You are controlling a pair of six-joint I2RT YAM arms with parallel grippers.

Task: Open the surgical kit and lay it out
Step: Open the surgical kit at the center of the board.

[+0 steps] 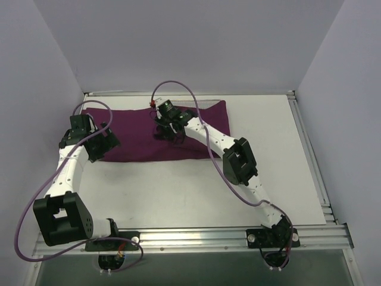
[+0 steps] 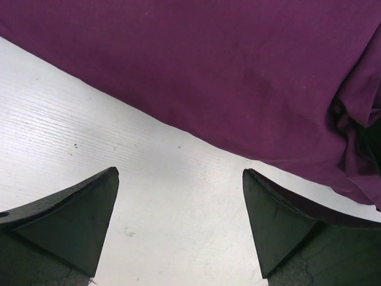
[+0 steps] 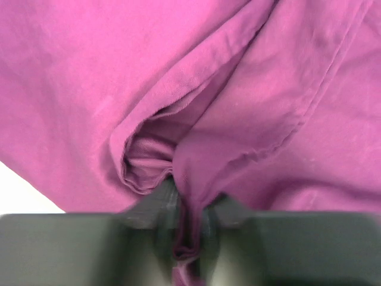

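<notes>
Cloth wrap (image 1: 132, 136) lies partly open toward the back of the white surface (image 1: 178, 190), but whatever's inside is mostly hidden. Right gripper (image 3: 187, 244) sits on top near the middle, fingers clamped on a bunched-up fold of the purple fabric. Left gripper (image 2: 178, 202) hangs at the bundle's near left edge, fingers spread wide, nothing between them but bare surface, cloth edge just ahead.

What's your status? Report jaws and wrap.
Left gripper jaws open, over table beside wrap. Right gripper jaws shut on wrap fold. Wrap partly opened; nothing blocking.
</notes>
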